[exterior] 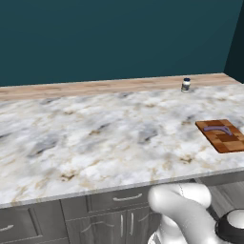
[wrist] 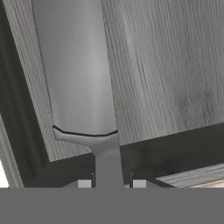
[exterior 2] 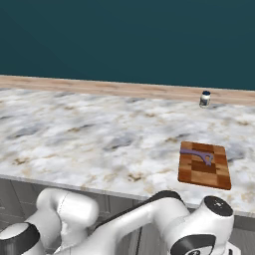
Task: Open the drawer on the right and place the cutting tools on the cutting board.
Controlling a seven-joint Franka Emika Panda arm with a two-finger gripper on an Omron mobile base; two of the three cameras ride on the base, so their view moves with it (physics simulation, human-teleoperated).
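Nearest, the gripper is pinched on a silver knife lying inside the drawer. Beyond, at the countertop's front right edge, the cutting board bears one purple tool. A jar stands at the back edge.

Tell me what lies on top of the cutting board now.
One purple cutting tool lies on the cutting board, near its far edge. Nothing else rests on it. Whatever is under the board is covered.
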